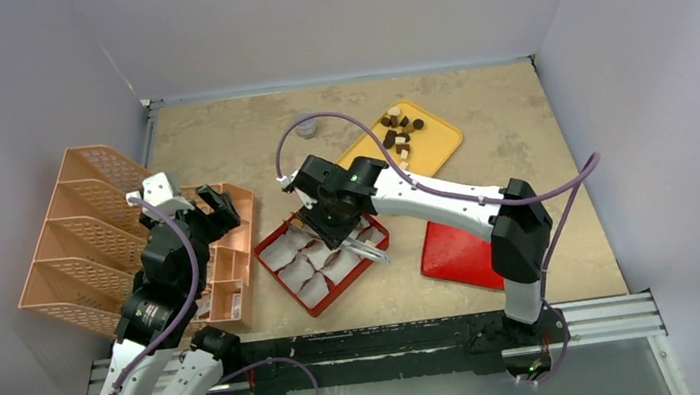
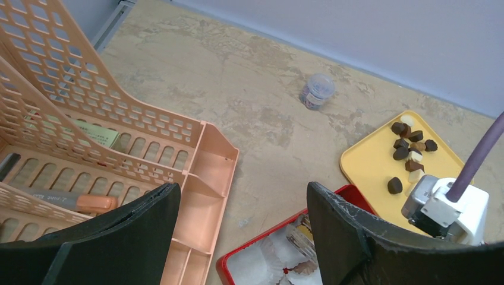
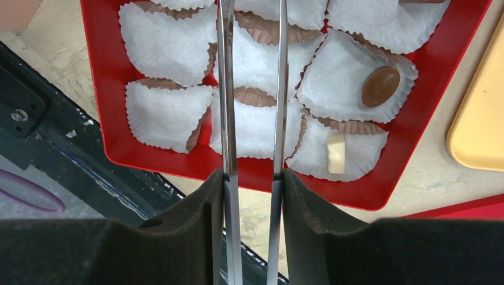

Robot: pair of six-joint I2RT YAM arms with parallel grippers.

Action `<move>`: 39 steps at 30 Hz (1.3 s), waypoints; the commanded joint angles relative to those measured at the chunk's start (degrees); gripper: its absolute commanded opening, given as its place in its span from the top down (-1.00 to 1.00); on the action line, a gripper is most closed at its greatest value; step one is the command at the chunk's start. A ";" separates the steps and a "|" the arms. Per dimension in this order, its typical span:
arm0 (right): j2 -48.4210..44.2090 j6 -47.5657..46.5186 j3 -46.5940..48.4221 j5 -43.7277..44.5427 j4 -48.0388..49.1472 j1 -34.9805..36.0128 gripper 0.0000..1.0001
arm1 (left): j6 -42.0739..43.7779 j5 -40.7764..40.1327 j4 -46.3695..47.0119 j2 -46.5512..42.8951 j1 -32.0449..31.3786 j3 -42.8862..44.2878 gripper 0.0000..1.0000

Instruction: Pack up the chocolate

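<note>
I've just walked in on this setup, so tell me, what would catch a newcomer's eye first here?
The right gripper holds metal tweezers over a red box of white paper cups in the middle of the table. Two cups already hold a piece, one brown chocolate and one white chocolate. Further back, a yellow tray carries the heap of loose chocolate chunks.

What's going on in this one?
The right gripper holds metal tweezers over the red box of white paper cups. A brown piece and a cream-white piece sit in cups. More chocolate sits on the yellow tray. The left gripper hangs open above the peach organizer, holding nothing.
</note>
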 commanded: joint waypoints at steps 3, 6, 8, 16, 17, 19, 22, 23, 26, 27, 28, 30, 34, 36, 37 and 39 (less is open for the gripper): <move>0.02 0.77 2.52 2.76 -1.31 0.46 0.36 | 0.34 -0.11 1.93 -0.09 0.26 0.51 -0.55; 0.11 0.77 1.98 3.05 -0.87 0.52 0.36 | 0.25 -0.07 1.77 -0.09 0.26 0.51 -0.55; 0.54 0.73 1.75 3.14 -0.72 0.52 0.34 | 0.25 0.08 1.74 -0.19 0.26 0.51 -0.55; 1.01 0.69 1.82 2.95 -0.80 0.58 0.29 | 0.08 -0.06 1.40 -0.54 0.26 0.48 -0.55; 0.85 0.69 1.82 2.95 -0.81 0.59 0.28 | 0.15 -0.02 1.39 -0.63 0.26 0.50 -0.55; 0.64 0.69 1.91 2.86 -1.00 0.59 0.26 | 0.12 -0.06 1.36 -0.48 0.26 0.51 -0.55; 0.31 0.68 1.83 3.31 -1.16 0.56 0.22 | 0.08 -0.06 1.44 -0.47 0.26 0.51 -0.55; 0.29 0.69 1.90 3.35 -1.31 0.59 0.21 | 0.07 -0.06 1.47 -0.46 0.26 0.51 -0.55; 0.13 0.69 2.09 3.42 -1.42 0.56 0.20 | 0.07 0.02 1.45 -0.47 0.26 0.51 -0.55; 0.11 0.69 2.03 3.50 -1.34 0.55 0.20 | 0.07 0.03 1.44 -0.49 0.26 0.49 -0.55; 0.08 0.63 2.01 3.56 -1.33 0.58 0.19 | 0.07 0.10 1.47 -0.47 0.26 0.46 -0.55; 0.06 0.60 2.01 3.59 -1.31 0.60 0.18 | 0.07 0.23 1.42 -0.46 0.26 0.53 -0.55; -0.31 0.61 1.76 3.66 -1.16 0.60 0.17 | 0.14 0.28 1.44 -0.47 0.26 0.47 -0.55; -0.69 0.61 1.82 3.84 -1.24 0.60 0.17 | 0.16 0.44 1.62 -0.51 0.26 0.38 -0.55; -1.06 0.65 1.83 4.00 -1.24 0.60 0.17 | 0.16 0.46 1.74 -0.48 0.26 0.30 -0.55; -1.72 0.65 2.03 4.42 -1.51 0.60 0.19 | 0.23 0.38 1.69 -0.32 0.26 0.41 -0.55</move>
